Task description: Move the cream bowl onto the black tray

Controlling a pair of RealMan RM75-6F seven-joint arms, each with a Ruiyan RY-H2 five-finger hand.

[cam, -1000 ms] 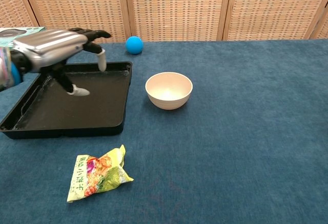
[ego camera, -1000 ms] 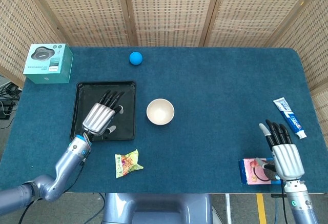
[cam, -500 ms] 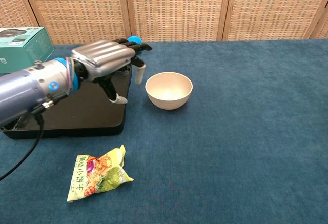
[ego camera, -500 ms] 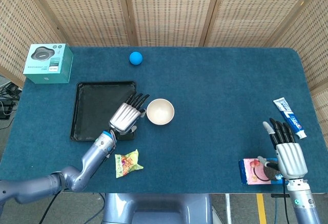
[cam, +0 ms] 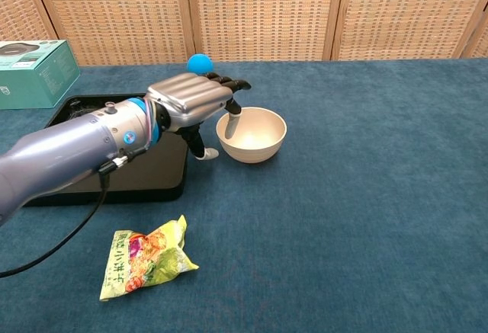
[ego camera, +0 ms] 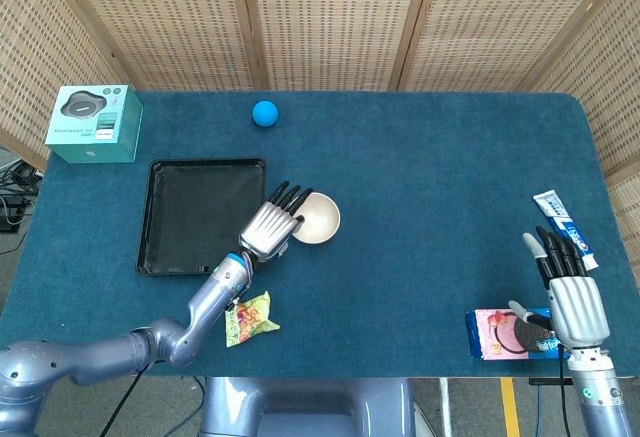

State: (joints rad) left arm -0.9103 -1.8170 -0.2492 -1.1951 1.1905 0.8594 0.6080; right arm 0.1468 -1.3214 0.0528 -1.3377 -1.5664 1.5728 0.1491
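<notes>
my left hand [ego camera: 272,225] at cream bowl [ego camera: 318,218] 9 o'clock rim, fingers spread, gripping nothing | bowl on worktop, 3 o'clock of black tray [ego camera: 176,219] | my right hand [ego camera: 572,297] open, idle

On the table sit one cream bowl [ego camera: 316,218], one black tray [ego camera: 195,214], one blue ball [ego camera: 264,112], one teal box [ego camera: 94,123] at far left, one snack packet [ego camera: 249,317], one toothpaste tube [ego camera: 565,227], and one pink-and-blue pack [ego camera: 496,335] near right. Two hands show: left hand [ego camera: 270,226], right hand [ego camera: 572,297].
</notes>
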